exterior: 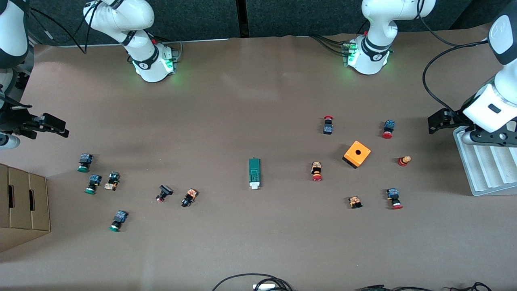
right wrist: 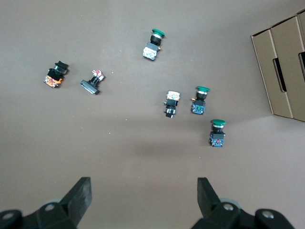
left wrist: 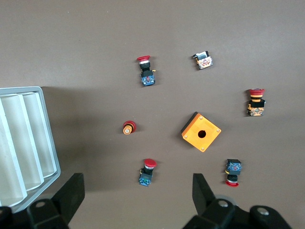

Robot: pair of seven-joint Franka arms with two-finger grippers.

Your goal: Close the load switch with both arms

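White jointed arms [exterior: 139,44], black bands, green base lights

You had one high front camera facing both bases; each wrist camera looked straight down, sharing its button cluster [exterior: 355,161] with it.

Table [exterior: 242,101]: covered in matt brown paper-like sheet. Load switch [exterior: 254,173]: dark-green plastic, white tab. Box [exterior: 357,154]: smooth orange plastic. Carton [exterior: 22,202]: plain cardboard. Tray [exterior: 484,169]: pale moulded plastic, slightly glossy.
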